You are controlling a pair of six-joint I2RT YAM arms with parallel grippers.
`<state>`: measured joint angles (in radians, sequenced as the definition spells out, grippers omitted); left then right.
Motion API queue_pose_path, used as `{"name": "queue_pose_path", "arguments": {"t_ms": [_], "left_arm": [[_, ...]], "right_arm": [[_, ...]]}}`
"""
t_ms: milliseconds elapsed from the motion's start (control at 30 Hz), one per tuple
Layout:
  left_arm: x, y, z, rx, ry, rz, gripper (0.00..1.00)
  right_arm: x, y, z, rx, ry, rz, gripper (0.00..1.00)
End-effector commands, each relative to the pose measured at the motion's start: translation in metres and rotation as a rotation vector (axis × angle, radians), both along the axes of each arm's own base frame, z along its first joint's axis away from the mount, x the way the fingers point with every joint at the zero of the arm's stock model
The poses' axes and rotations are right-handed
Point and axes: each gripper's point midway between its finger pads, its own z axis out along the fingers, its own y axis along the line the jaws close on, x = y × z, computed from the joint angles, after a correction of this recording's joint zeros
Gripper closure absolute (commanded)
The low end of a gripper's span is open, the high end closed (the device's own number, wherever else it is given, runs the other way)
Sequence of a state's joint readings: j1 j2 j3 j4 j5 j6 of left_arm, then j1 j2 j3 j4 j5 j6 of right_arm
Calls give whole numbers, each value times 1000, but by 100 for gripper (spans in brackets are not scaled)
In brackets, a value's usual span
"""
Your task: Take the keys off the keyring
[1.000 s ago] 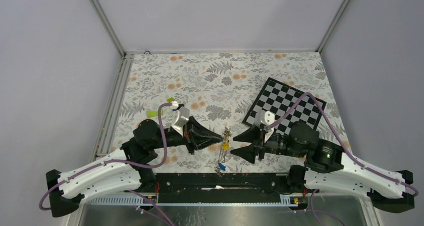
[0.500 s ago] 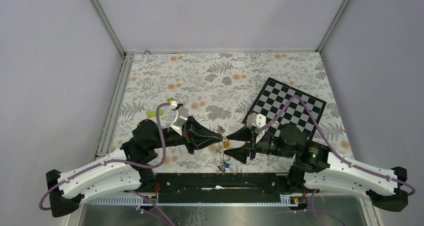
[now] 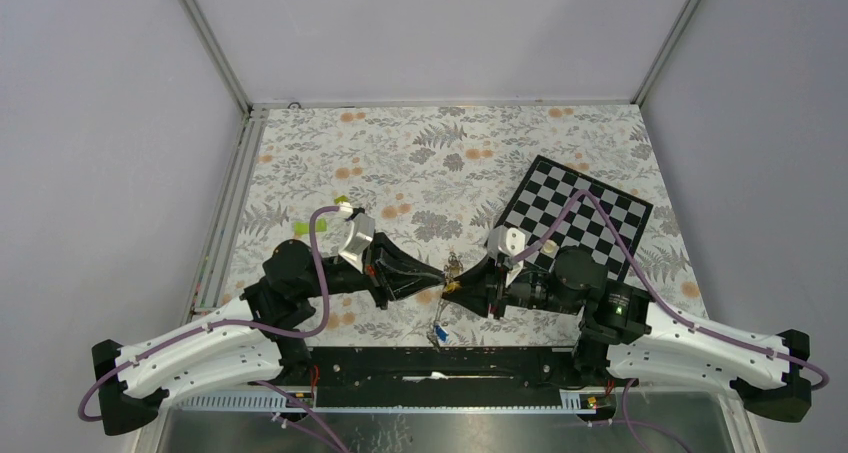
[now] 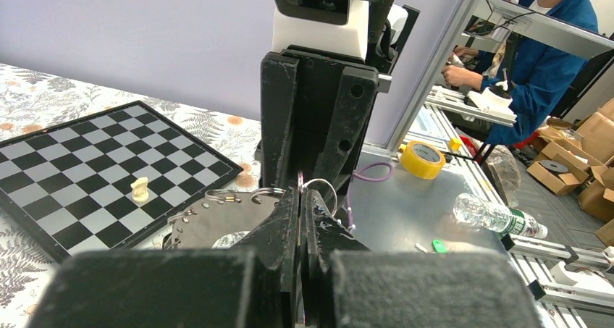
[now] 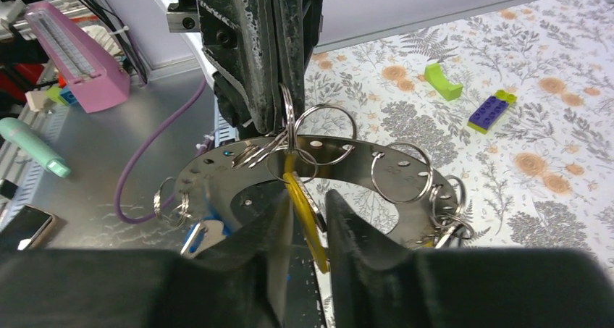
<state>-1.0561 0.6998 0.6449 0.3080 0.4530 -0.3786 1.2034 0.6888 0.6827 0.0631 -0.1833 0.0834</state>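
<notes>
**A:** Where is the keyring (image 5: 340, 170) at this point?

**B:** Lifted off the counter (image 3: 400, 153), close to its near edge and about midway along, hanging between the two arms. The left tool (image 4: 300, 198) is shut tight on its rim. I can't tell whether the fingers bite the flat plate itself or one of the small split rings (image 5: 443, 226) threaded through it.

**A:** And the right tool (image 5: 305, 223)?

**B:** It faces the left one from the chessboard (image 3: 580, 208) side, with its jaws set narrowly on either side of the yellow key (image 5: 303, 201). That key hangs from a ring right under the left tool's tips. One finger looks to be against the key. On the other side I think I see a sliver of gap, so I can't say whether the key is actually pinched.

**A:** How many keys are off, then?

**B:** None that I can see. The yellow one is on the ring, a blue key (image 5: 206, 230) dangles at the end nearer the counter's near edge, and more silver bits hang along the plate. Among the loose items on the counter are a purple-and-green block (image 5: 492, 111) and a green piece (image 5: 443, 80), towards the left edge, and they aren't keys.

**A:** So it's early in the job?

**B:** I'd say so. This looks like the attempt on the first key, with one tool steadying and the other going for the yellow head. Working it off its split ring is yet to be done, and every other key comes after that.
</notes>
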Motion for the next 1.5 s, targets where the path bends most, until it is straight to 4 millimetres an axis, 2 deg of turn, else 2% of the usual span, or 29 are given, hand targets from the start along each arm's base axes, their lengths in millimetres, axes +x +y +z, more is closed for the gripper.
{"name": "queue_pose_path", "arguments": {"t_ms": [0,100,133,267,600,1067,1267,1467], "left_arm": [[-7,11,46,-140,-71,-6,100],[-6,12,46,-144,-69,2,100],[-6,12,45,-142,-69,4,100],[-4,13,44,-141,-67,14,100],[-9,13,34,-125,-58,-12,100],[-17,6,25,-88,-51,-79,100],[-16,3,21,-80,-45,-86,88],[-17,6,21,-88,-39,-79,73]], "right_arm": [[-8,1,26,75,-14,37,77],[-11,-5,32,90,5,36,98],[-11,-7,34,97,11,33,100],[-15,-18,50,117,34,28,100],[-28,-36,74,-40,89,54,100],[-40,-42,102,-110,55,129,100],[-41,-43,112,-115,31,142,100],[-42,-43,111,-134,32,153,100]]}}
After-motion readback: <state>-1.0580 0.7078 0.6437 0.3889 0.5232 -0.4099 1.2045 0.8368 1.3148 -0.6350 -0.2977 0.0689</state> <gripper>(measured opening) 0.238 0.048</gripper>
